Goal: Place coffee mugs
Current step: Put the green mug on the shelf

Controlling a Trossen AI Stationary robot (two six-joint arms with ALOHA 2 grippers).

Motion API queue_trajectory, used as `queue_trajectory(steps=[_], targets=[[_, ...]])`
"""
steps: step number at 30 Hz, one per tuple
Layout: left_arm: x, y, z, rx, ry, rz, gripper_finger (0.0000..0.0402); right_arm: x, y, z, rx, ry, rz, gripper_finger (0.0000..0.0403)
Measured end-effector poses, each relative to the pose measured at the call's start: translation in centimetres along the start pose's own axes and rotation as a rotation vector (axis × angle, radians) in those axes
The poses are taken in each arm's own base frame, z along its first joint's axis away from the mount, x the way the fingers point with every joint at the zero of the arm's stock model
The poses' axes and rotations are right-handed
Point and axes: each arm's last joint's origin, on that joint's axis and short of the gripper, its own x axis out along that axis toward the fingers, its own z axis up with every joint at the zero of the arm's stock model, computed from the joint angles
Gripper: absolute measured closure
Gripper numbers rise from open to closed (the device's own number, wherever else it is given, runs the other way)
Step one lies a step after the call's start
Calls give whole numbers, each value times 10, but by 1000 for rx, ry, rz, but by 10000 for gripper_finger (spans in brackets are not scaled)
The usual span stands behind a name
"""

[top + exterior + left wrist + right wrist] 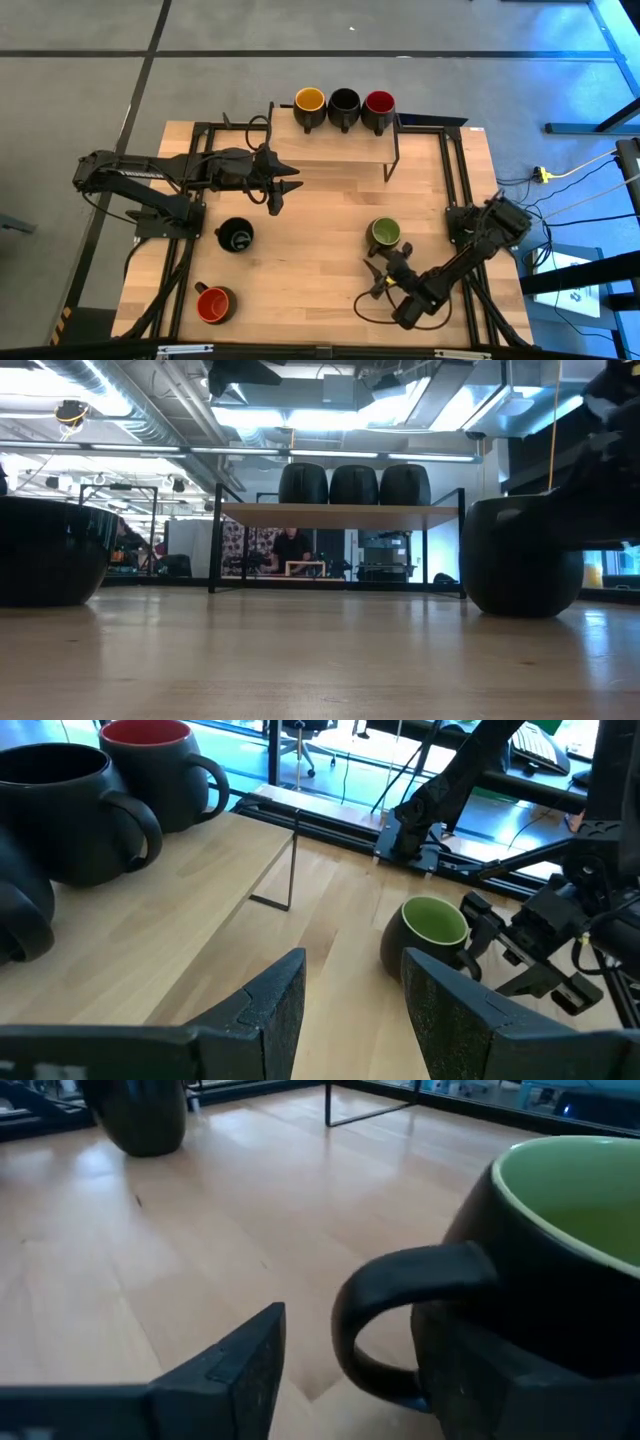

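Observation:
Three dark mugs stand on the black-framed wooden shelf (330,140) at the far edge, with inner colours yellow (309,100), black (344,100) and red (379,101). On the table stand a black-inside mug (236,236), a red-inside mug (213,304) and a green-inside mug (384,233). My left gripper (287,187) is open and empty, just near of the shelf's left part. My right gripper (392,260) is open and low at the green mug (560,1230), one finger on either side of its handle. My right gripper comes level at the green mug from the table's near right. The handle (400,1295) lies in the gap between its open fingers (235,1365). The mug stands upright on the table. I cannot tell whether a finger touches the handle or the body.
The shelf's thin black legs (290,860) stand on the table at the far side. Black frame rails (455,180) run along the table's left and right edges. Bare wood lies in the middle between the mugs.

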Motion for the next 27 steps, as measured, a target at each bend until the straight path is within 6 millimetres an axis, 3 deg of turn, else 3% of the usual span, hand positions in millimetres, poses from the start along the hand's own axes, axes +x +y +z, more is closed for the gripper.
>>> queue_trajectory(steps=[14,22,27], targets=[[0,0,0,7,0,0,240,18,3,7,-8,-7,-25,265],[0,0,0,8,0,0,240,18,5,7,-19,53,1,386],[0,0,0,8,0,0,240,12,5,21,25,93,32,379]])
